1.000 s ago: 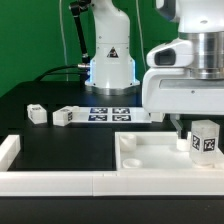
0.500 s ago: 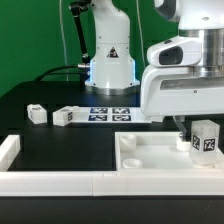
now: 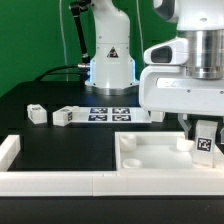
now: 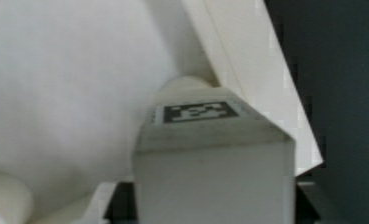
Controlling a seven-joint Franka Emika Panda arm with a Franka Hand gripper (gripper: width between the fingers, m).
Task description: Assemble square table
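The white square table top (image 3: 150, 152) lies at the front right of the exterior view, rim up. My gripper (image 3: 205, 133) is shut on a white tagged leg (image 3: 206, 140) and holds it upright over the top's near right corner. I cannot tell whether the leg's lower end touches the top. In the wrist view the leg (image 4: 209, 160) fills the space between the dark fingers (image 4: 110, 203), its tag facing the camera, with the table top (image 4: 74, 80) behind it. Two more legs (image 3: 36, 114) (image 3: 66, 116) lie on the black table at the left.
The marker board (image 3: 110, 113) lies flat behind the table top, before the robot base (image 3: 110, 65). Low white border walls run along the front (image 3: 60, 181) and the left (image 3: 8, 150). Another small white part (image 3: 155, 115) lies next to the marker board.
My gripper has barely moved but has closed on the leg. The leg still sits at the top's right corner.
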